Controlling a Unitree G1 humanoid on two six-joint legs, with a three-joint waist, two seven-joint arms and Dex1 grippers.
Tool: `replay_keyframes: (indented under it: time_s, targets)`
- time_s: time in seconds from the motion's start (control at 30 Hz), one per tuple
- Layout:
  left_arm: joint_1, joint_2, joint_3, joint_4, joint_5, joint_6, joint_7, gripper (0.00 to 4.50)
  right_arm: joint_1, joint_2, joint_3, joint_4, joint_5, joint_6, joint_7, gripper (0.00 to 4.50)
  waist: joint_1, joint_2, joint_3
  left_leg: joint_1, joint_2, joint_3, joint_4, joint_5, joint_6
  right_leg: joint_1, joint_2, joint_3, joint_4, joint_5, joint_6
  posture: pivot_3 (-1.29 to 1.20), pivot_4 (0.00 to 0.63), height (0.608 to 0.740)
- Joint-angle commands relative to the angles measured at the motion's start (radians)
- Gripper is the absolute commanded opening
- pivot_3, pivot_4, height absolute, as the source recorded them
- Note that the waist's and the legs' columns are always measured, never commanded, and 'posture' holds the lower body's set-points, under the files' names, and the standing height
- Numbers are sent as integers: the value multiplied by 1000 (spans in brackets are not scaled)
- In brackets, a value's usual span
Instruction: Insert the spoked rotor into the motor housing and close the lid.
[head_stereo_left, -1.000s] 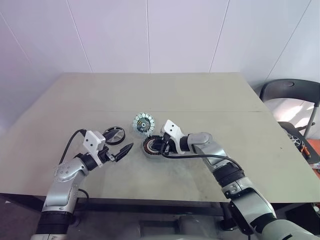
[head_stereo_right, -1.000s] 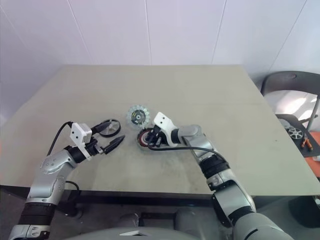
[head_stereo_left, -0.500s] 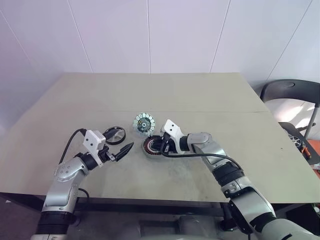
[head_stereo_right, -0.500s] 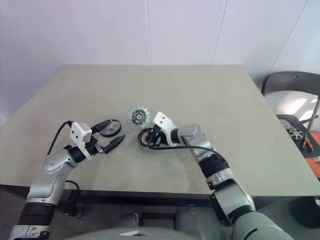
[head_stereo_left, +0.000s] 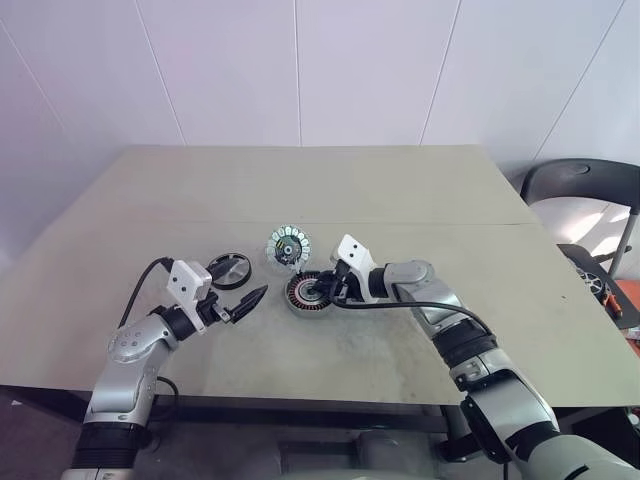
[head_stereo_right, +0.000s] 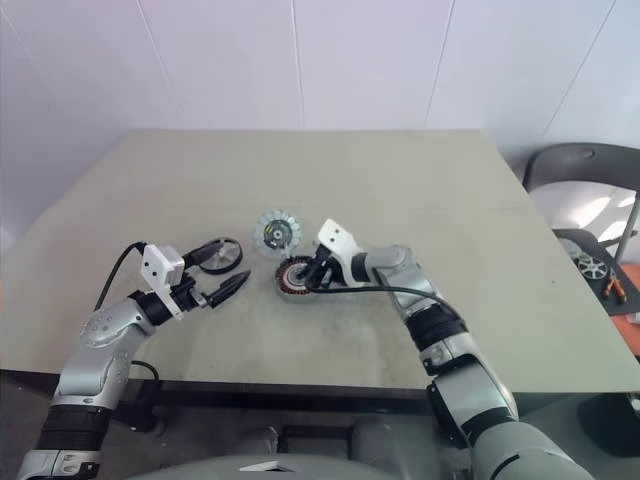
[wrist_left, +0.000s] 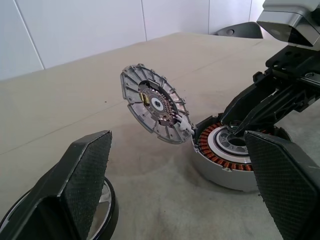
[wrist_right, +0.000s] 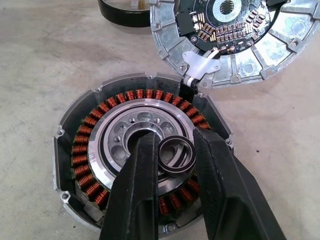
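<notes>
Rotor (head_stereo_left: 230, 270): light, rigid, grip rim; beside housing (wrist_right: 142, 170) | right gripper (wrist_right: 170, 165) pinches small ring (wrist_right: 176, 155) | left gripper (head_stereo_left: 245, 303) spread, empty

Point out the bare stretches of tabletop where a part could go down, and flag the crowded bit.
Free: the far half of the table, behind the lid; the right side, beyond the right gripper; the near edge strip in front of the motor housing. Crowded: the middle-left cluster, where the spoked rotor, lid, housing, left gripper and right gripper, pinching a small ring, sit close together.
</notes>
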Motion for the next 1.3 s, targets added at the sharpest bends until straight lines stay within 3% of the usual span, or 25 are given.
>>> replay_keyframes:
  time_s: [0.03, 0.93, 1.07, 1.3]
  targets:
    - [-20, 10, 17, -29, -10, -8, -2, 4500, 2, 19, -8, -56, 33, 39, 24, 665, 0, 0, 0, 0, 0, 0, 0, 0, 0, 0, 0, 0, 0, 0, 0, 0, 0, 740]
    - [-18, -3, 9, -20, -4, -19, -3, 4500, 4, 21, -2, -47, 16, 34, 1, 665, 0, 0, 0, -1, 0, 0, -1, 0, 0, -1, 0, 0, 0, 0, 0, 0, 0, 740]
    - [-17, -2, 10, -18, -3, -21, -3, 4500, 6, 37, -22, -49, 45, 56, -1, 1929, 0, 0, 0, -1, 0, 0, -1, 0, 0, -1, 0, 0, 0, 0, 0, 0, 0, 740]
    - [-18, -1, 10, -14, -3, -21, -4, 4500, 6, 62, -47, -68, 86, 90, -6, 1929, 0, 0, 0, -1, 0, 0, -1, 0, 0, -1, 0, 0, 0, 0, 0, 0, 0, 740]
